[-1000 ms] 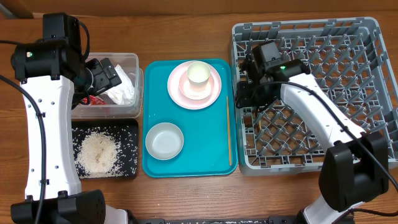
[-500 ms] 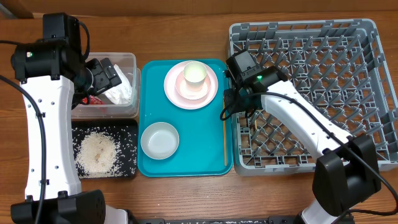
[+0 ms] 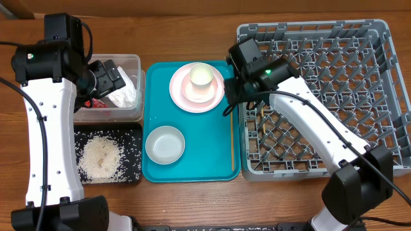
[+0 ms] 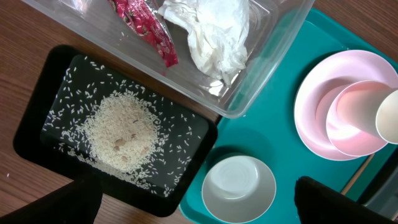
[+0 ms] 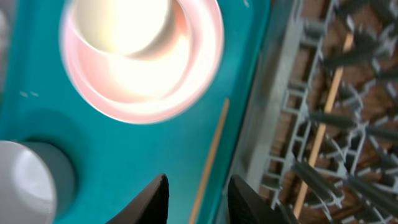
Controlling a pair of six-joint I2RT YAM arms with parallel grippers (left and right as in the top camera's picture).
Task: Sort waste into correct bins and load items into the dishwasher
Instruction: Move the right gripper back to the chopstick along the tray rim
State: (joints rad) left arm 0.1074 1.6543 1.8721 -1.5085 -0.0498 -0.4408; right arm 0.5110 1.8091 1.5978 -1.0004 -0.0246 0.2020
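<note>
Your right gripper (image 5: 202, 199) swings off the dishwasher (image 3: 314, 27), fingers apart, empty, above chopstick 2 (image 3: 232, 144) at teal tray's (image 3: 205, 144) right edge; chopstick 1 (image 5: 320, 124) racked.

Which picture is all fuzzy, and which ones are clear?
Right wrist view: smeary all over, the pink plate glowing washed-out, the grey rack soft. Left wrist view: sharp, single rice grains show. Overhead view: sharp and evenly lit.
</note>
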